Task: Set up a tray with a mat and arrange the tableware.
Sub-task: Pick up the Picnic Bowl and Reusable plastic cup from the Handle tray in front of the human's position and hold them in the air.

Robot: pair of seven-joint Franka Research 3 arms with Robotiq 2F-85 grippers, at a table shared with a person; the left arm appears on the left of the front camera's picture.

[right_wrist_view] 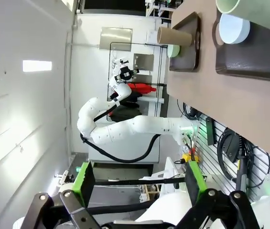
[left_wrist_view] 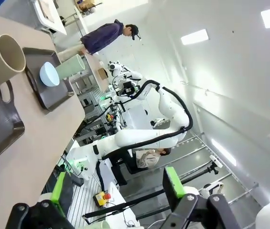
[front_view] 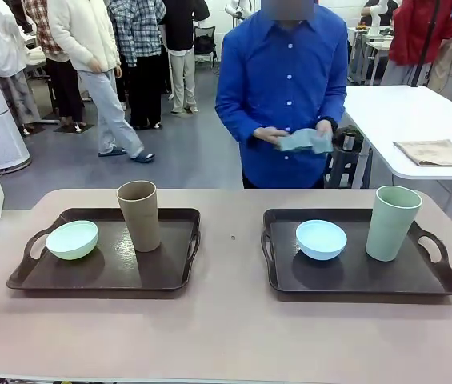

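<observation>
The left gripper (left_wrist_view: 115,191) is seen with its fingers spread wide, and nothing is held between the green pads. The right gripper (right_wrist_view: 139,183) is likewise fully open and empty. Both are kept well apart from the tableware.

On the table (front_view: 226,336) two dark trays are laid side by side with a gap between them. On the left tray (front_view: 130,268) a brown cup (front_view: 139,214) is stood upright near the middle, and a pale green bowl (front_view: 72,239) is set just beside it, towards the tray's left handle. On the right tray (front_view: 346,276) a light blue bowl (front_view: 321,239) is placed near the middle, and a pale green cup (front_view: 392,222) is stood upright near it, towards the right handle.

Beyond the far edge of the table, a folded grey-blue cloth (front_view: 306,141) is held at waist height in both hands of a person (front_view: 286,72) in a blue shirt. Behind, on a white table (front_view: 386,120), a tan cloth (front_view: 435,152) is laid flat.
</observation>
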